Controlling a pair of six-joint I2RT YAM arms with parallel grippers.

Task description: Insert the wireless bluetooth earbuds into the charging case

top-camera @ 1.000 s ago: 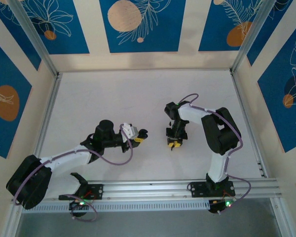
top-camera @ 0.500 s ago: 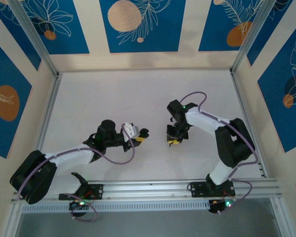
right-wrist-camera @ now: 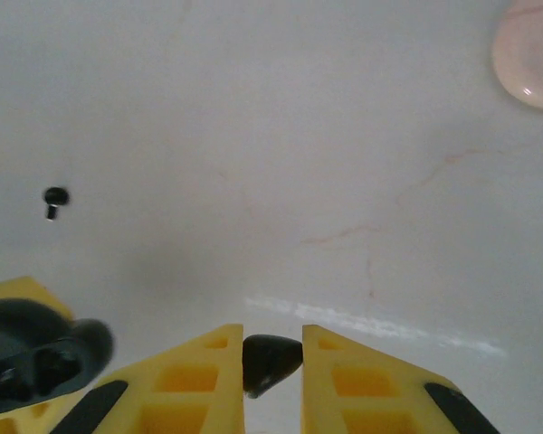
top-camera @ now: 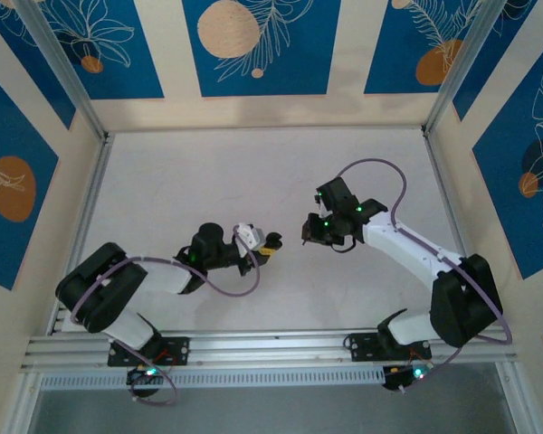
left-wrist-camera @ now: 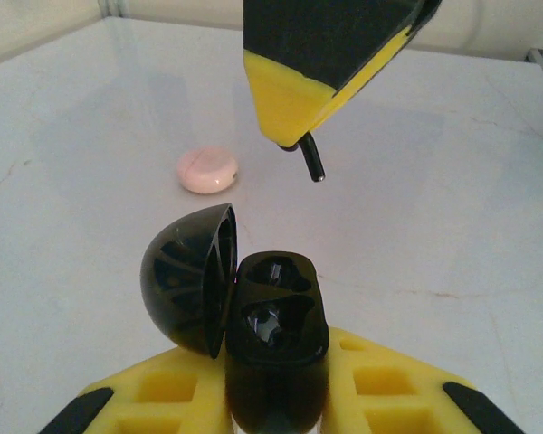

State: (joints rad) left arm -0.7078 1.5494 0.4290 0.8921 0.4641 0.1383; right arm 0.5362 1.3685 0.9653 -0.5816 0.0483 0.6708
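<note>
Clearly, right wrist view reveals a black earbud [right-wrist-camera: 270, 362] pinched between jaws.

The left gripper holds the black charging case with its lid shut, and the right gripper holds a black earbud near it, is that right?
Not quite. The left wrist view shows the black charging case with its domed lid open, not shut. The left gripper does hold it, and the right gripper holds the black stemmed earbud nearby.

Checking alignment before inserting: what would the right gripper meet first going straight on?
Probably the bare table, not the open charging case, which lies off to one side; depth is unclear.
</note>
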